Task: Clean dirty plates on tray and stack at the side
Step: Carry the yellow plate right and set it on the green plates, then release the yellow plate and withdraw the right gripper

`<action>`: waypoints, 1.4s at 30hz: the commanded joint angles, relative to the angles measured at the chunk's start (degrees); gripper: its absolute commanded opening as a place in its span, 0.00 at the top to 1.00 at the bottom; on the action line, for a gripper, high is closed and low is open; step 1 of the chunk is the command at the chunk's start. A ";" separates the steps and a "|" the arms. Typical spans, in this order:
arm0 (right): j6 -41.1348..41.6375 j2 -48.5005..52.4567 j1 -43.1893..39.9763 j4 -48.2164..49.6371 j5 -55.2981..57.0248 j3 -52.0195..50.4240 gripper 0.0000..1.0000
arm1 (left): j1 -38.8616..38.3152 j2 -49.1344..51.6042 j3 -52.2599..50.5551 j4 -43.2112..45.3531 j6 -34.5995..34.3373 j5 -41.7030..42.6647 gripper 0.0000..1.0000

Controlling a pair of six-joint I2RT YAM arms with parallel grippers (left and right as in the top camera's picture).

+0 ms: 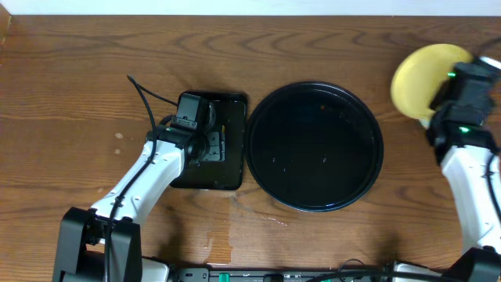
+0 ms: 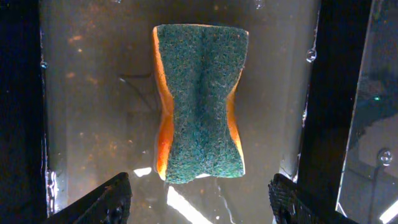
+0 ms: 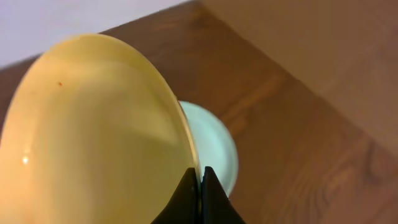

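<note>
The large round black tray (image 1: 316,146) sits at the table's middle with no plates on it. My right gripper (image 3: 199,186) is shut on the rim of the pale yellow plate (image 3: 93,130), holding it tilted at the far right of the table (image 1: 423,78). A pale mint-blue plate (image 3: 214,149) lies on the table just under and behind it. My left gripper (image 2: 199,202) is open above a green and orange sponge (image 2: 200,102) that lies in the rectangular black tray (image 1: 227,157). The third plate is not visible.
The rectangular tray (image 2: 87,93) holds a film of water. The left arm (image 1: 149,176) reaches over it from the front left. The right arm (image 1: 470,164) stands along the right edge. Bare wood lies around both trays.
</note>
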 commanded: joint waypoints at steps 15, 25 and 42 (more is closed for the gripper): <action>18.75 8.57 -15.08 3.69 -7.63 0.24 0.99 | 0.20 0.00 -0.11 0.02 0.13 0.13 0.28; 18.38 13.75 -15.15 8.13 -10.38 0.22 0.91 | 0.20 0.00 -0.11 0.00 0.13 0.13 0.28; 0.66 14.27 -10.56 -3.91 -43.56 0.22 0.55 | 0.20 -0.02 -0.09 0.02 0.17 -0.44 0.28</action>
